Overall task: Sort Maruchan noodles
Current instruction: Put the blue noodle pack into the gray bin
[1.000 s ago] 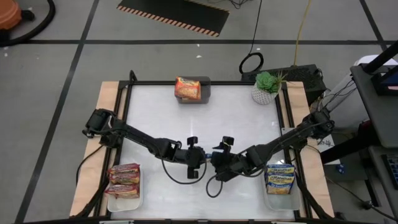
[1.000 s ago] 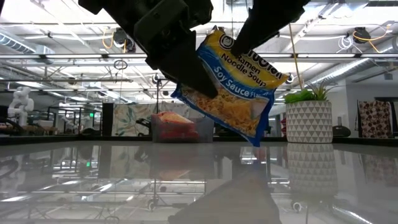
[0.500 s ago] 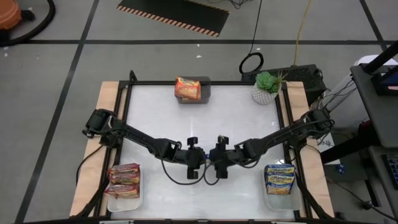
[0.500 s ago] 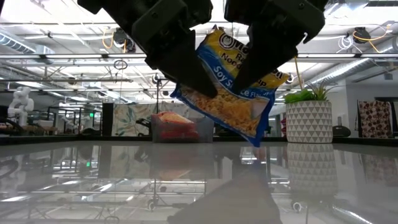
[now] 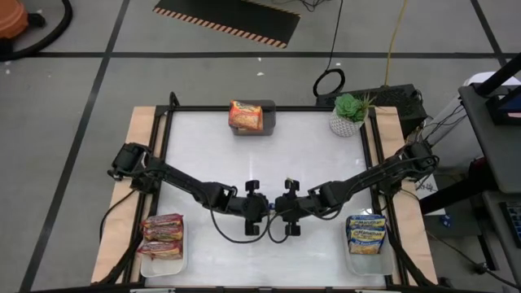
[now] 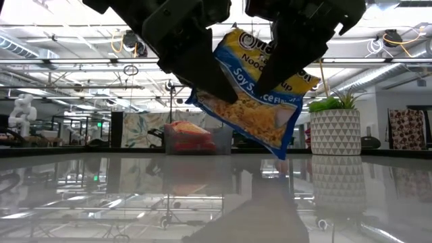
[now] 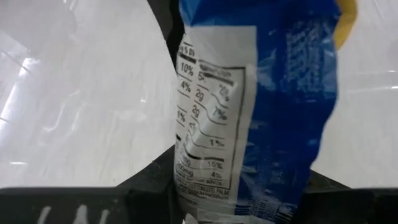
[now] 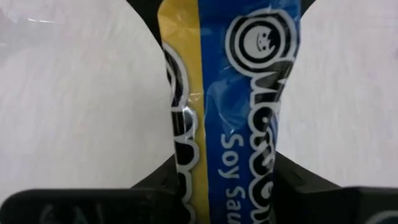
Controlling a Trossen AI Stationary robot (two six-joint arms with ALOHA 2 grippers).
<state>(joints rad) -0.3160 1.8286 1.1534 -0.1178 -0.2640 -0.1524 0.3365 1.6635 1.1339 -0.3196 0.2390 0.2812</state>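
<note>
Blue-and-yellow soy sauce noodle packet [image 6: 253, 94] held tilted above the table [image 5: 309, 163], pinched at one end by the left gripper [image 5: 262, 213] and at the other by the right gripper [image 5: 279, 210], both clamped on it and meeting nose to nose. Farther out, beyond the left gripper, red packets [image 5: 161, 236] stacked on a white tray [image 5: 163, 264]; beyond the right, blue-and-yellow packets [image 5: 367, 232]. Farthest, orange packet [image 5: 245, 115] in the grey bin [image 5: 269, 122], beside a potted plant [image 5: 350, 114].

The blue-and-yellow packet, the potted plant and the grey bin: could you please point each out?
Blue-and-yellow packet [image 6: 260, 101], low view, printed front.
Potted plant [image 5: 348, 108], high view, green leaves.
Grey bin [image 5: 269, 119], high view, right wall.
</note>
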